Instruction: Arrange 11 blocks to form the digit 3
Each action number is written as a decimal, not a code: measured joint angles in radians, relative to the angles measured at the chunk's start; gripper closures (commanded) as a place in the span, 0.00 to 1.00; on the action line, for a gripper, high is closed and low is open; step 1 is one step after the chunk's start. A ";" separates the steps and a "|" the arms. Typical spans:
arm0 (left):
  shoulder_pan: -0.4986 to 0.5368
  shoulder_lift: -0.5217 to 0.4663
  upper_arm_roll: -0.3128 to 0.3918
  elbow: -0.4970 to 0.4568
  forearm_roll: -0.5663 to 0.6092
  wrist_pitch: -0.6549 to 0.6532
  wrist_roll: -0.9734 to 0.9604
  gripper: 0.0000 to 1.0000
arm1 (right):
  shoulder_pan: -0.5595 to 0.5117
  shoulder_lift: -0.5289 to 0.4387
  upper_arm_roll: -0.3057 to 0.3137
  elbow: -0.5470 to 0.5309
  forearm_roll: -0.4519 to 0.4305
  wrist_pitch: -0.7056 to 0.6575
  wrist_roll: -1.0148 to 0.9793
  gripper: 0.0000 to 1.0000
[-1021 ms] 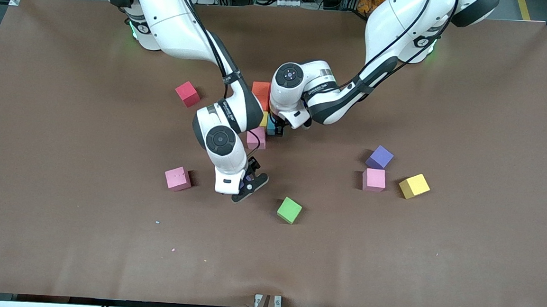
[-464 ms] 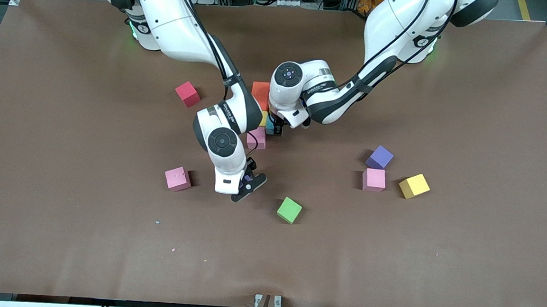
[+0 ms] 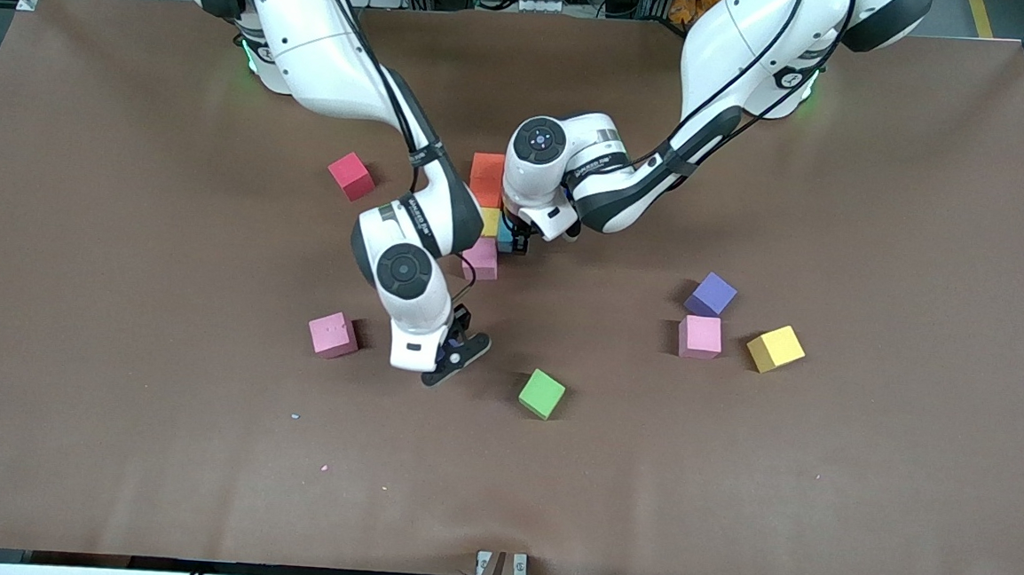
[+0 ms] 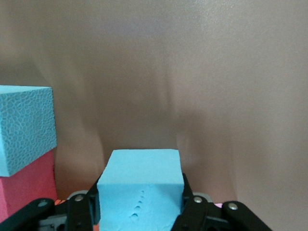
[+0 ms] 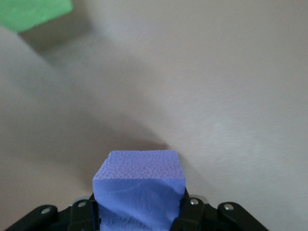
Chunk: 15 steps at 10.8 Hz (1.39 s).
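Note:
My left gripper (image 3: 515,240) is shut on a light blue block (image 4: 140,190) and holds it low beside a cluster of an orange block (image 3: 486,176), a yellow block (image 3: 490,222) and a pink block (image 3: 482,260). The left wrist view shows another light blue block (image 4: 24,127) and a red block (image 4: 24,185) close beside the held one. My right gripper (image 3: 450,355) is shut on a purple block (image 5: 139,190), over bare table between a loose pink block (image 3: 332,334) and the green cube (image 3: 541,393).
A red block (image 3: 351,175) lies toward the right arm's end. A purple block (image 3: 711,294), a pink block (image 3: 700,336) and a yellow block (image 3: 775,348) lie toward the left arm's end. The green cube also shows in the right wrist view (image 5: 36,12).
My right gripper has moved a little toward the right arm's end of the table with the purple block. My left gripper has barely shifted by the cluster.

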State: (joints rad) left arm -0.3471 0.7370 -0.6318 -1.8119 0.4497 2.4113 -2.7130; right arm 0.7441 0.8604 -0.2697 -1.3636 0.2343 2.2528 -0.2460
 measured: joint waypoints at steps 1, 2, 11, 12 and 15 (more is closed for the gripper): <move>-0.002 0.001 0.000 0.000 0.000 0.000 -0.001 0.00 | -0.025 -0.004 -0.002 0.021 0.000 -0.017 0.000 0.85; -0.004 0.002 0.000 0.000 0.000 0.001 -0.001 0.00 | -0.055 -0.010 -0.004 0.042 0.000 -0.044 0.000 0.85; 0.172 -0.133 -0.181 -0.035 0.000 -0.098 0.061 0.00 | -0.086 -0.018 0.010 0.087 0.001 -0.100 0.321 0.85; 0.274 -0.153 -0.270 -0.046 0.000 -0.159 0.113 0.00 | -0.063 -0.018 0.011 0.087 0.001 -0.101 0.381 0.85; 0.610 -0.167 -0.484 -0.080 0.001 -0.279 0.324 0.00 | 0.013 -0.016 0.013 0.081 0.001 -0.108 0.520 0.84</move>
State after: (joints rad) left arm 0.2625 0.5697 -1.1156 -1.8922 0.4502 2.1320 -2.3891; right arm 0.7568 0.8442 -0.2565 -1.2827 0.2351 2.1443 0.2742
